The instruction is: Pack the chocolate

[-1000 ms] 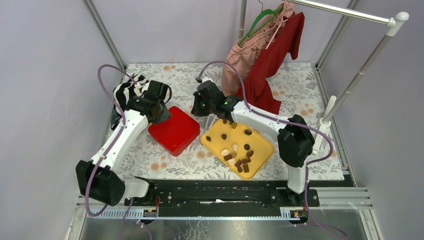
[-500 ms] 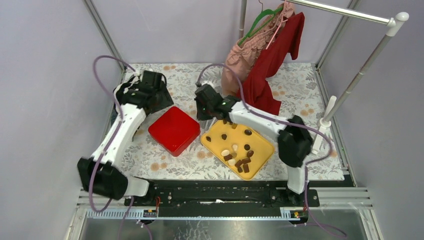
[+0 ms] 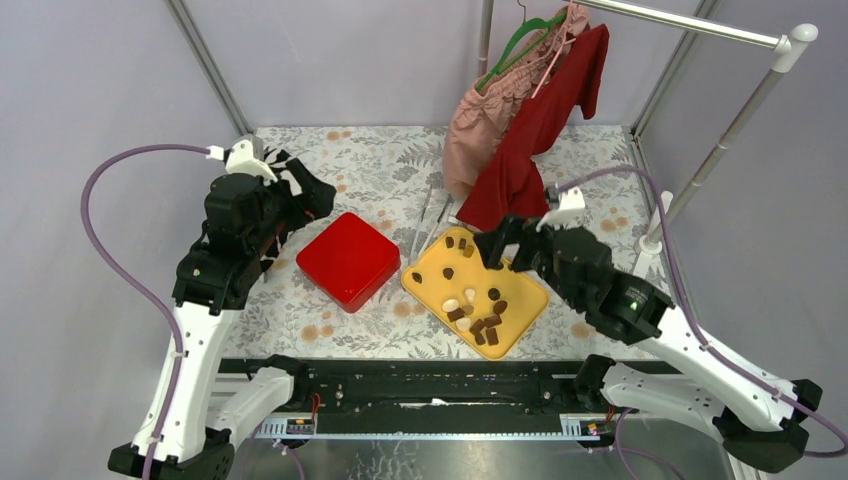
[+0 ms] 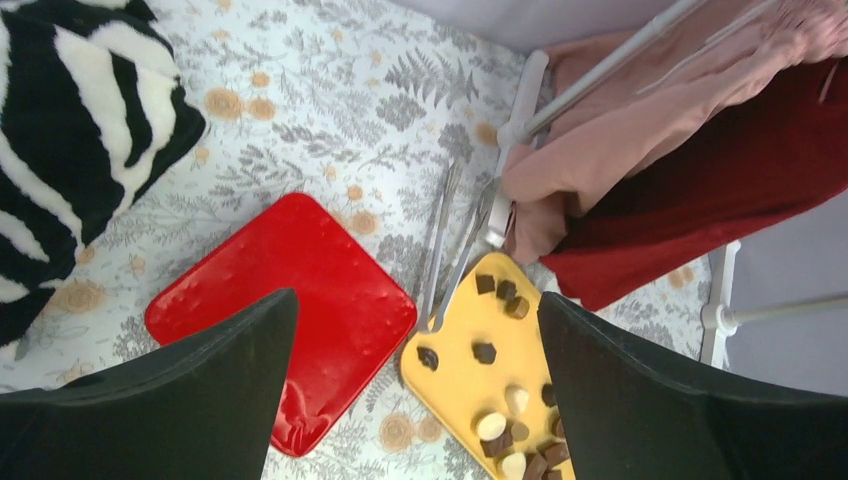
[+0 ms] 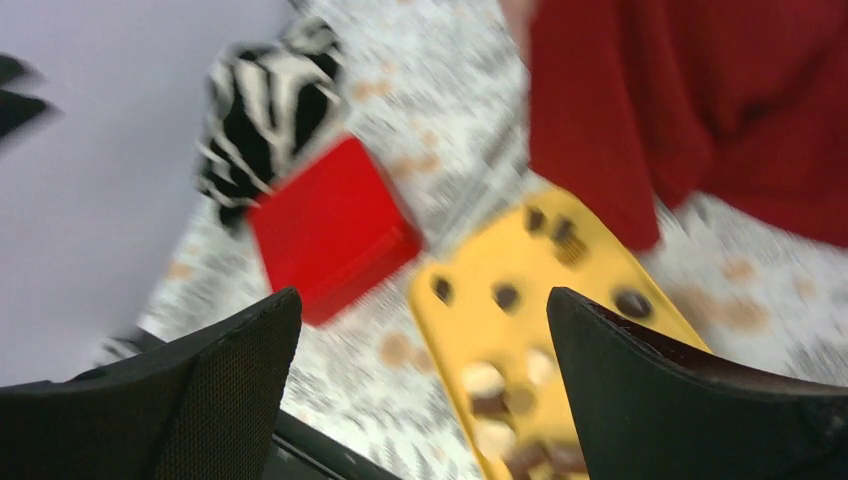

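Several small pieces of chocolate (image 3: 478,318), dark, tan and cream, lie loose on a yellow tray (image 3: 523,290). To its left stands a closed red box (image 3: 348,259). My left gripper (image 3: 303,193) hovers open, high above the box's far-left side. Its wrist view looks down on the box (image 4: 300,290), the tray (image 4: 462,392) and the chocolate (image 4: 485,352) between its spread jaws (image 4: 417,300). My right gripper (image 3: 500,245) hangs open above the tray's far right. Its blurred view shows the tray (image 5: 580,300) and chocolate (image 5: 482,378) under the gripper (image 5: 425,295).
Metal tongs (image 3: 430,215) lie on the flowered cloth, joined end by the tray's left corner. A zebra-striped cloth (image 4: 70,130) sits at the far left. Pink and red garments (image 3: 530,120) hang from a rack, reaching down near the tray. A white rack post (image 3: 655,235) stands at right.
Both arms have lifted and drawn back, the left from the red box, the right from the tongs at the tray's corner. Both grippers have gone from shut to open.
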You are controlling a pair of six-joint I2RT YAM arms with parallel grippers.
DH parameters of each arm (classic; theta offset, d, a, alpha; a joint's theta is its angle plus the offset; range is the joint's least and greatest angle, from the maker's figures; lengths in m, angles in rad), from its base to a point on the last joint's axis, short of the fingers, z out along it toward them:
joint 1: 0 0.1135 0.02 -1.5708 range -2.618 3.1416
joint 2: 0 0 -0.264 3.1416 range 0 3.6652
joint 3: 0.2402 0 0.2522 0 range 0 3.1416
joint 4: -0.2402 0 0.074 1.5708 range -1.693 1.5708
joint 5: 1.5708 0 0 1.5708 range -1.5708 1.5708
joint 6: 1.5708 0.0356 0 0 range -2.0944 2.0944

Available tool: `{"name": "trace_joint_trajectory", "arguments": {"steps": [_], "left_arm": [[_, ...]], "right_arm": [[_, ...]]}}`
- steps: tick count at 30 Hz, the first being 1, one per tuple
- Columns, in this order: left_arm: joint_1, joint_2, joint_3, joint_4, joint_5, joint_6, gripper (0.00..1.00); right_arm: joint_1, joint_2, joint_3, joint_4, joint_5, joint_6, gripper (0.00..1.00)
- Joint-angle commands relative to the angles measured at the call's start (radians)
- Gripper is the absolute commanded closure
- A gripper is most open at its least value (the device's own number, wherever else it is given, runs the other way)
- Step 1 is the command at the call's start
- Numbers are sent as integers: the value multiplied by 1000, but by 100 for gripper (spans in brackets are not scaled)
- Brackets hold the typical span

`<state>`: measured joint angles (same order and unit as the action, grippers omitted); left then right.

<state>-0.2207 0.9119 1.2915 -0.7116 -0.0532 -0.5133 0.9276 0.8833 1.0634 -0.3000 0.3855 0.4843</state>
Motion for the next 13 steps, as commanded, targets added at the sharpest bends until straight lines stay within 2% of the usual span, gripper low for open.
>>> {"name": "trace_joint_trajectory", "arguments": {"steps": [1,6,11,13], "left_arm": [[4,-53,-81,60,44,30,3],[3,-85,-103,80,33,27,3],[3,-81,-121,103,48,19,5],[3,-90,-141,127,95,17,4]], "right_arm": [[1,-160,-185,-99,147,67,0],[0,-299,-241,-159,216,84,0],[0,-286,-225,-183,235,77,0],[0,-269,-211,-185,231,74,0]]}}
